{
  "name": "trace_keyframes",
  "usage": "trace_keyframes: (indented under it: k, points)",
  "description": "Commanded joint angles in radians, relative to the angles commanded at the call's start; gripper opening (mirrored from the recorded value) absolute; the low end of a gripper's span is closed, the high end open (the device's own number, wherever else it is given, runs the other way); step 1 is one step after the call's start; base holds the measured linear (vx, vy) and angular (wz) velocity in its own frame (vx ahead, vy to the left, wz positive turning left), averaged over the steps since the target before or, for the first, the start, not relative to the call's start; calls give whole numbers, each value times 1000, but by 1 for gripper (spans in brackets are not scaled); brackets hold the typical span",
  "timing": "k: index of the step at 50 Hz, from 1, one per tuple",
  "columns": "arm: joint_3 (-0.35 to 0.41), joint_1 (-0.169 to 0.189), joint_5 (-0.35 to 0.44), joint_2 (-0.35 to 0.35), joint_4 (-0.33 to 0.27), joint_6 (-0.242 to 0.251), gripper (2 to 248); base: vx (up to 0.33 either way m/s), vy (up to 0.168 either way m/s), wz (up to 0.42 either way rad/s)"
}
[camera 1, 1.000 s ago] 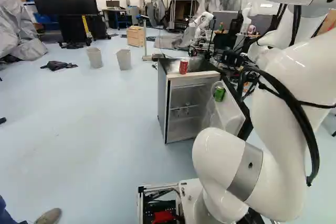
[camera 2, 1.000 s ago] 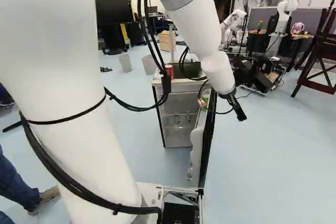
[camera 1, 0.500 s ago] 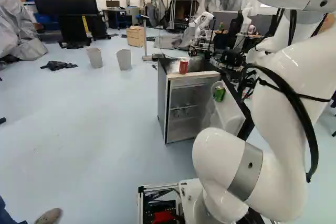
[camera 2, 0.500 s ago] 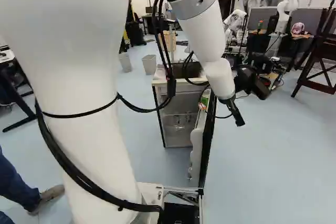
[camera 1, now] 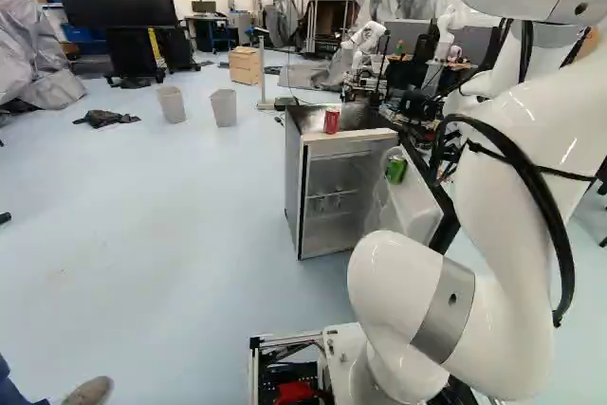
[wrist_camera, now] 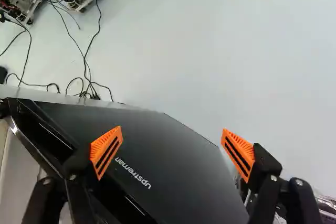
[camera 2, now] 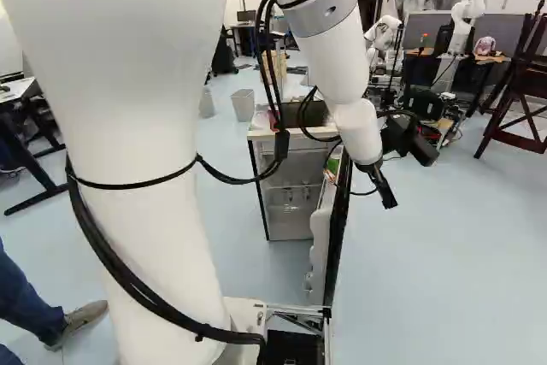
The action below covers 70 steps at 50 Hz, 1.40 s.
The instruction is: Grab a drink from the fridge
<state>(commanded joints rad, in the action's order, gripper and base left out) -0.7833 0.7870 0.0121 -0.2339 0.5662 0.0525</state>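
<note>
Green can (camera 1: 395, 170) sits in the door rack of the open fridge.
- Arm (camera 2: 154, 194): white; it reaches over to the outer side of the door.
- Fridge (camera 1: 293, 198): grey side wall, pale strip along the front edge of its top. Shelving shows inside.
- Door (camera 1: 417, 198): swung open, white inside, black outside.
- End effector (camera 2: 389, 201): beyond the door in the right base view, pointing downward. In the wrist view its fingers stand wide apart, orange pads (wrist_camera: 106, 151) ribbed with dark slots, nothing held between them. The door's black outer face lies under and ahead of the fingers; whether there is contact, cannot tell.
- Cans: similar in size. Green one: green body, darker markings too small to read, high in the door near its upper edge, toward the hinge end. Red can (camera 1: 331, 120): upright on the fridge top at the front edge, nearer the left corner in the left base view; red body, pale markings.
</note>
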Motion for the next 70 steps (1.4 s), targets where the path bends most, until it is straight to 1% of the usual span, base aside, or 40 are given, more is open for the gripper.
trace_keyframes:
  k: [70]
  points:
    - [100, -76, 0, 85, 0, 0, 247, 0, 0, 0]
